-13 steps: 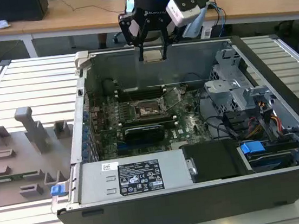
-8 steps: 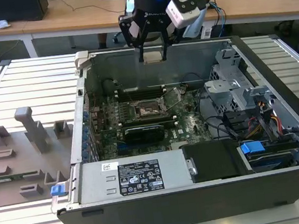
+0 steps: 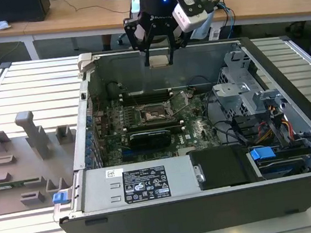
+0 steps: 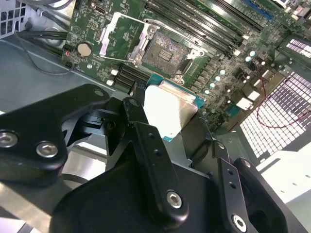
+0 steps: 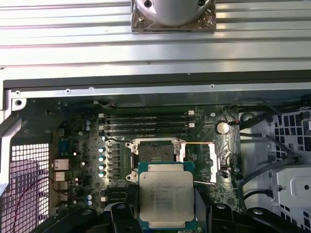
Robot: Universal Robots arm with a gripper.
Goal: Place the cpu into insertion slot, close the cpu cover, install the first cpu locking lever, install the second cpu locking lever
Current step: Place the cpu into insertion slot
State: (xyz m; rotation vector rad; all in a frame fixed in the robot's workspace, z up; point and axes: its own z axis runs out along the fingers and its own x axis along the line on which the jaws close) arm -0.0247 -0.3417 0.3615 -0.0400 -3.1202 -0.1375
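Gripper (image 4: 169,119) fingers pinch cpu (image 5: 166,196) by opposite edges, well above insertion slot (image 5: 154,155); judgement: hold it level, square to slot.

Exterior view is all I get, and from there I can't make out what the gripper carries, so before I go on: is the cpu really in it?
Observer: Yes. In both wrist views the cpu sits clamped in the gripper, its silvery top facing the first wrist camera.
Operator: Is there anything in the insertion slot?
Observer: No. In the first wrist view the insertion slot is empty, and the cpu is held apart from it.
Operator: Is the cover out of the way?
Observer: Yes. In the second wrist view the cpu cover lies swung open beside the slot.
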